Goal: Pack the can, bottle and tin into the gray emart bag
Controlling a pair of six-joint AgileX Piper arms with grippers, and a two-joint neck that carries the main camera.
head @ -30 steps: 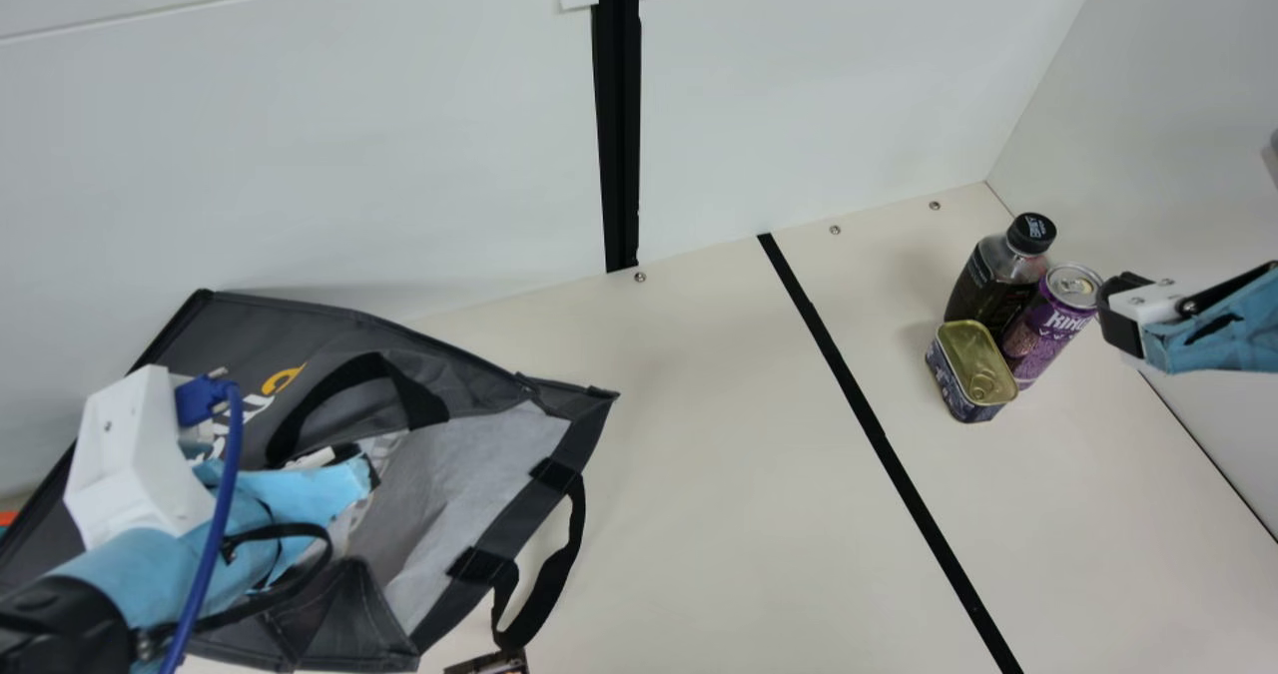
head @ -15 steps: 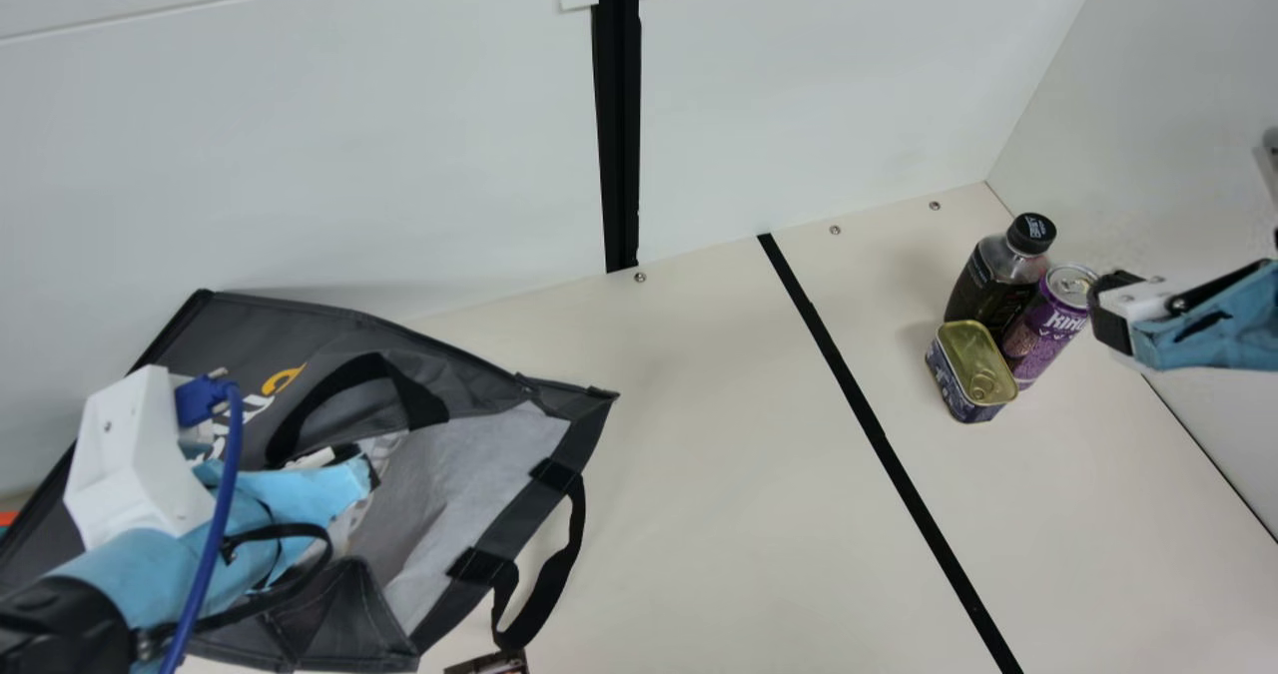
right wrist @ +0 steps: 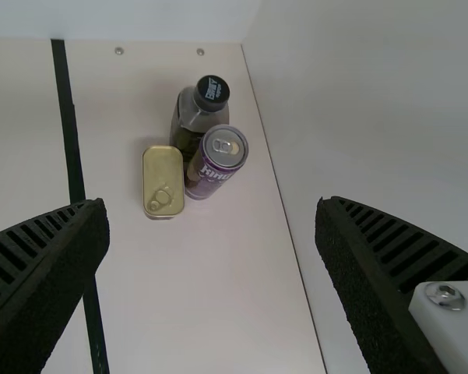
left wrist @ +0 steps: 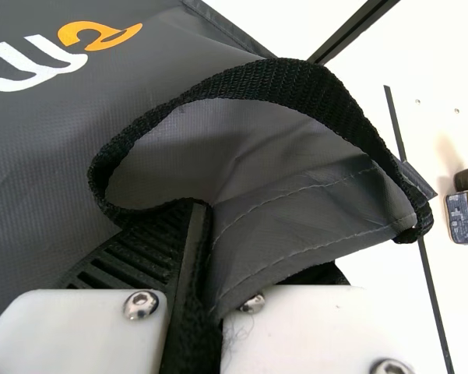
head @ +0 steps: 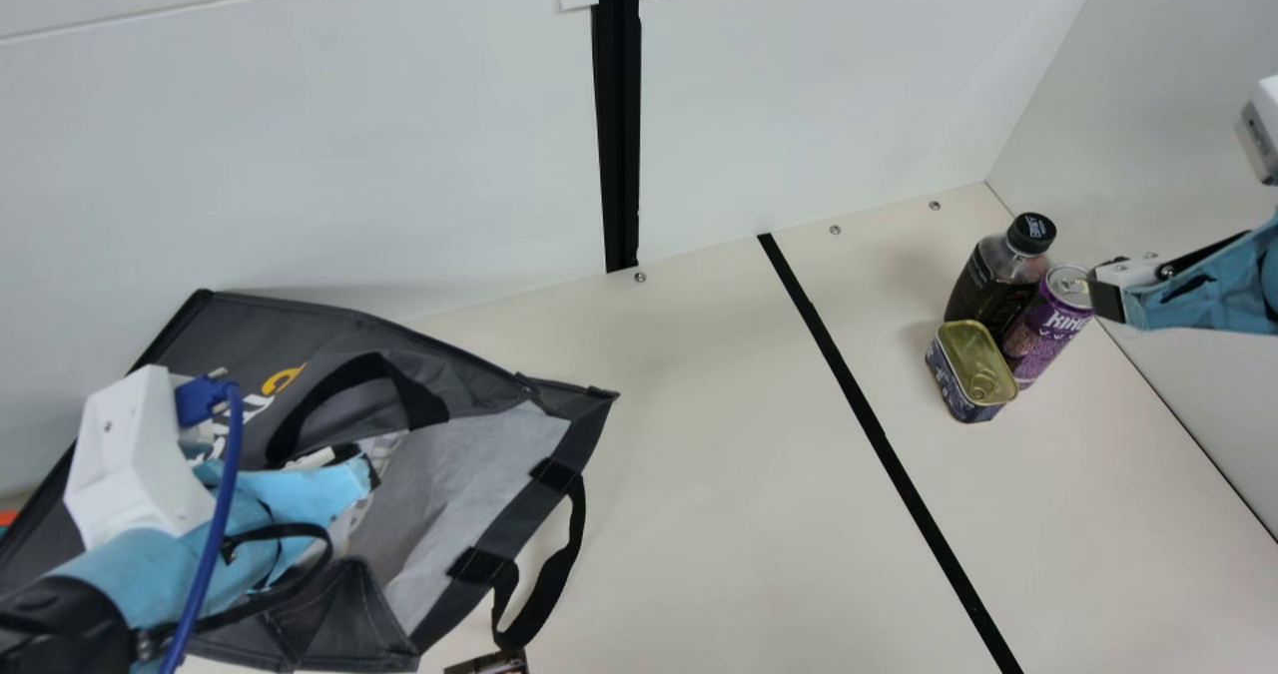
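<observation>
Purple metal can, dark plastic bottle and gold-lidded tin sit unpacked frame-right, right hand released, left hand grasping gray fabric bag.

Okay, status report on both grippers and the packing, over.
Left gripper clamped on gray emart bag; right gripper open, empty. Purple can, bottle, tin unpacked. Possible snag: they're crowded together.

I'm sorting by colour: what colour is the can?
Purple can, silver lid, best seen in the main view.

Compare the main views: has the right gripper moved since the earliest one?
Yes. Judged against the can, the right gripper has moved up and slightly left in the main view, and now covers more of the can's top.
</observation>
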